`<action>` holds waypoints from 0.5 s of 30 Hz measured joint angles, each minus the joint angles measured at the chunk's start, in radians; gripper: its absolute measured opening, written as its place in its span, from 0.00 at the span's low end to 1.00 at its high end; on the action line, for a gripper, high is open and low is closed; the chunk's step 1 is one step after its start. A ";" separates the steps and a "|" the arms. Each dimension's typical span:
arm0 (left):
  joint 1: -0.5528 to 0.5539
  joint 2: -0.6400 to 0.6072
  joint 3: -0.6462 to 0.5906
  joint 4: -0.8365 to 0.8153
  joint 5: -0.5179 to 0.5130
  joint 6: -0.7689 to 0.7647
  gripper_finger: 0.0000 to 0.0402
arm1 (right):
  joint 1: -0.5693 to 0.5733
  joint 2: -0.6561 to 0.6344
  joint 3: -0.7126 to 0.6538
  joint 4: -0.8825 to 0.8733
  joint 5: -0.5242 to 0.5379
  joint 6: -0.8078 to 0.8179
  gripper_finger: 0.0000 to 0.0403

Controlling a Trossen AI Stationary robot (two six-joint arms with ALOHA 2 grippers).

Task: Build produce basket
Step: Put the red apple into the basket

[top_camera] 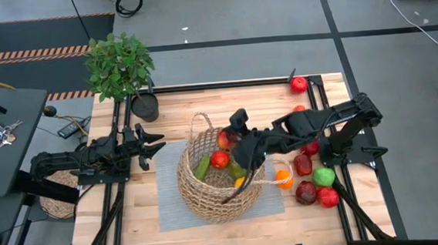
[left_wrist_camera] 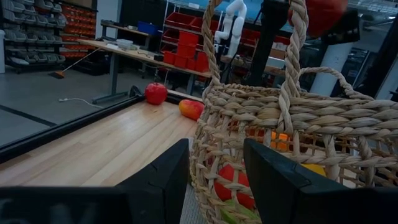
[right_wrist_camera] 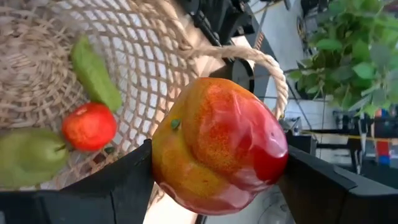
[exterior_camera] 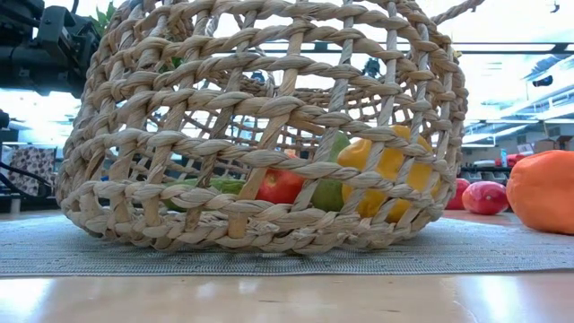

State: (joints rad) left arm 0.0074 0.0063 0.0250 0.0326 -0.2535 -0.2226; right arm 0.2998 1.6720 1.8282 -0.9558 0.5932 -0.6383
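Over basket (top_camera: 217,190): right hand (top_camera: 228,139) gripping unlabelled mango (right_wrist_camera: 219,146).

baskets: one wicker basket (top_camera: 222,185) | fruits on desk beside it: eight | potted plants: one (top_camera: 122,67)

Even overhead lighting is noted; background windows are blown out behind the basket (exterior_camera: 260,135), and the mango (right_wrist_camera: 217,146) is glare-streaked.
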 joint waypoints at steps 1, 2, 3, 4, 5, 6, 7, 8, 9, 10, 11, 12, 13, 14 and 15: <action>0.000 0.000 0.000 0.000 0.000 0.000 0.40 | 0.004 0.006 0.000 0.007 0.001 -0.007 0.75; 0.000 0.000 0.000 0.000 0.000 0.000 0.40 | 0.006 0.009 0.001 0.019 0.001 -0.009 0.75; 0.000 0.000 0.000 0.000 0.000 0.000 0.40 | 0.007 0.011 0.001 0.024 0.000 -0.009 0.76; 0.000 0.000 0.000 0.000 0.000 0.000 0.40 | 0.007 0.015 0.001 0.029 -0.010 -0.007 0.76; 0.000 0.000 0.000 -0.001 0.000 0.000 0.40 | 0.006 0.022 0.000 0.047 -0.025 0.000 0.76; 0.000 0.000 0.000 -0.002 0.000 0.000 0.40 | 0.006 0.028 0.001 0.066 -0.038 0.010 0.76; 0.000 0.000 0.000 -0.001 0.000 0.000 0.40 | 0.006 0.032 -0.002 0.068 -0.048 0.012 0.76; 0.000 0.000 0.000 0.000 0.000 0.000 0.40 | 0.005 0.041 -0.012 0.076 -0.053 0.012 0.76; 0.000 0.000 0.000 -0.001 0.000 0.000 0.40 | -0.001 0.049 -0.022 0.094 -0.054 0.008 0.76; 0.000 0.000 0.000 -0.002 0.000 0.000 0.40 | -0.005 0.056 -0.034 0.103 -0.056 0.004 0.76; 0.000 0.002 0.000 0.002 0.000 0.000 0.40 | -0.010 0.066 -0.047 0.102 -0.060 0.001 0.76; 0.000 0.005 0.001 0.005 -0.001 0.000 0.40 | -0.015 0.076 -0.055 0.110 -0.071 0.002 0.76; 0.000 0.005 0.000 0.001 0.000 0.000 0.40 | -0.020 0.085 -0.063 0.128 -0.088 0.005 0.76; 0.000 0.008 0.000 0.002 0.000 0.000 0.40 | -0.026 0.095 -0.072 0.144 -0.110 0.009 0.76; -0.001 0.013 0.000 0.006 0.000 0.000 0.40 | -0.031 0.106 -0.082 0.159 -0.132 0.014 0.76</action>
State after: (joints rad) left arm 0.0067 0.0193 0.0254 0.0389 -0.2536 -0.2226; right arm 0.2691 1.7776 1.7464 -0.7966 0.4612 -0.6245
